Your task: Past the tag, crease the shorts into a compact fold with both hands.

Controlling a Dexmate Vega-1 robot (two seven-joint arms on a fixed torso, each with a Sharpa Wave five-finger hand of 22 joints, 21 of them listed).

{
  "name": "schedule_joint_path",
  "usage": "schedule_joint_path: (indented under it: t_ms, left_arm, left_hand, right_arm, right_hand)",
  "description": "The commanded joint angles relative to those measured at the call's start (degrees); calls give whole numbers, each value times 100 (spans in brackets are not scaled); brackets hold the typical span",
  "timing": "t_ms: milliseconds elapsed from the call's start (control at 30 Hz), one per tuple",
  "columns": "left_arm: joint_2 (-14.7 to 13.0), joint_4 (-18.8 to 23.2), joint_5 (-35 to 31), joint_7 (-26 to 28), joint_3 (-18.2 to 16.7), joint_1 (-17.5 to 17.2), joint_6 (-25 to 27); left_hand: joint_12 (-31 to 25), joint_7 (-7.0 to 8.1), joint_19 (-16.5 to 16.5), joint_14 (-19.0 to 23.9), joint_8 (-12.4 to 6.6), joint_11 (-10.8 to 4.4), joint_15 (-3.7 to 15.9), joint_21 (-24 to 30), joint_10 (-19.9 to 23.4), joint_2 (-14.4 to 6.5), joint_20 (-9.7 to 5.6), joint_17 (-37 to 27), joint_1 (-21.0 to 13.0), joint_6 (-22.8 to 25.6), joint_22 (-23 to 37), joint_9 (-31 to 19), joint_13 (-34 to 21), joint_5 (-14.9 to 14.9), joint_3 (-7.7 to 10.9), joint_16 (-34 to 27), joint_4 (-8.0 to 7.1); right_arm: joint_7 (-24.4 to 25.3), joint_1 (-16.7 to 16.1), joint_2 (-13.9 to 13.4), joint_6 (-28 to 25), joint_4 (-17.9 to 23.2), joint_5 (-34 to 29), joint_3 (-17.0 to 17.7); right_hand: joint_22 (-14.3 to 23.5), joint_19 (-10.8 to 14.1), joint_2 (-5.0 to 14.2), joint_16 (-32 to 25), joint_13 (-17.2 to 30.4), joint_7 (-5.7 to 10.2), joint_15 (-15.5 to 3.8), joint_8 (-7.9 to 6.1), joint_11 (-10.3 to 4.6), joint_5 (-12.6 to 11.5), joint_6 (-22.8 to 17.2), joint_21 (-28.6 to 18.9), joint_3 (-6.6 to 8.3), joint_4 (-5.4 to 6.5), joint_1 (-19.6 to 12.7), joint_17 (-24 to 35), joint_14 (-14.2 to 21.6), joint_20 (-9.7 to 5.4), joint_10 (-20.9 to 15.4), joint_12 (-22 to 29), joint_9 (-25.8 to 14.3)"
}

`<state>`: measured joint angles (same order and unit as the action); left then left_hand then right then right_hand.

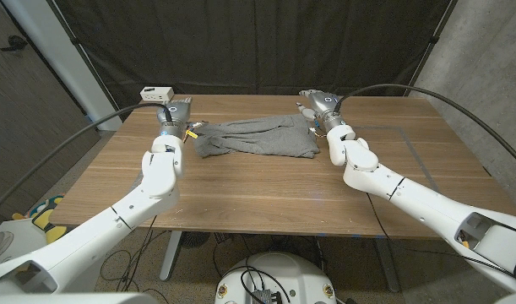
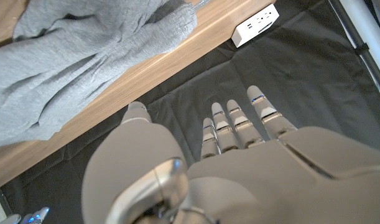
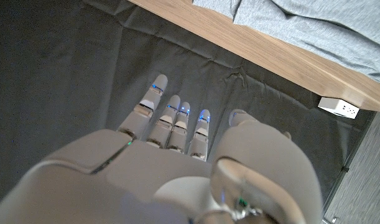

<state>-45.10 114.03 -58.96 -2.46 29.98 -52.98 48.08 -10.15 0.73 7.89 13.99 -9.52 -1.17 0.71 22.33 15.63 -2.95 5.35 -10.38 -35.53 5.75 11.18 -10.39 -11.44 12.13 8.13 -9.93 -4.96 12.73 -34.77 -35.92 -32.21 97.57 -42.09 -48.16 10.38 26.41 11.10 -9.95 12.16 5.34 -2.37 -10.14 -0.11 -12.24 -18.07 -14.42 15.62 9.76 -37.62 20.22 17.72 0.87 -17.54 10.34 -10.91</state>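
Observation:
The grey shorts [image 1: 253, 137] lie crumpled and spread sideways on the far half of the wooden table [image 1: 266, 194]. My left hand [image 1: 175, 114] hovers at the shorts' left end, near the table's far edge. My right hand [image 1: 315, 103] hovers at their right end. In the left wrist view the left hand [image 2: 239, 162] has straight, spread fingers that hold nothing and reach out past the table edge over the black curtain, with the shorts [image 2: 84, 56] beside it. The right hand [image 3: 177, 168] looks the same, empty, with the shorts [image 3: 314, 18] off to one side.
A white power strip [image 1: 156, 92] sits at the table's far left corner, close to the left hand; it is also in the wrist views [image 2: 256, 25] [image 3: 339, 107]. A black curtain [image 1: 266, 42] hangs behind the table. Bare wood stretches in front of the shorts.

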Motion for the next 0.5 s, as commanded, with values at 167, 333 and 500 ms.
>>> schedule_joint_path:
  t_ms: [167, 333, 500]
  left_arm:
    - [-451, 356, 1686, 690, -341, -407, -341]
    - [-503, 364, 1804, 786, -177, -347, -185]
    - [-552, 346, 2084, 865, -117, -306, -191]
  left_hand:
    - [-29, 1, -170, -229, -20, 70, -109, -107, -250, 62, 79, 5, 183, -318, 3, 13, 13, 38, -101, -9, -37]
    - [-164, 73, -580, -371, -113, -208, -244, -336, -78, 430, 473, 6, 505, -245, -5, 22, 33, 120, -431, -47, -104]
    - [-167, 100, -625, -410, -106, -277, -315, -378, -75, 554, 550, 4, 580, -268, -7, 21, 38, 173, -542, -52, -119]
  right_arm:
    - [171, -516, -27, 118, 288, 473, 278]
    - [247, -589, -12, 144, 274, 508, 254]
    - [221, -648, -6, 127, 287, 606, 259]
  right_hand:
    - [-9, -226, -40, 14, -46, -52, -228, 15, -84, 25, 302, 136, 112, -16, 267, -181, -430, -93, 412, -49, -6]
    - [-15, -416, -57, -20, -70, -64, -209, 13, -74, 38, 451, 231, 88, 24, 470, -267, -525, -123, 467, -9, -3]
    - [-21, -608, -69, -35, -85, -57, -225, 5, -139, 47, 532, 311, 45, 56, 656, -328, -590, -134, 483, 13, 0]
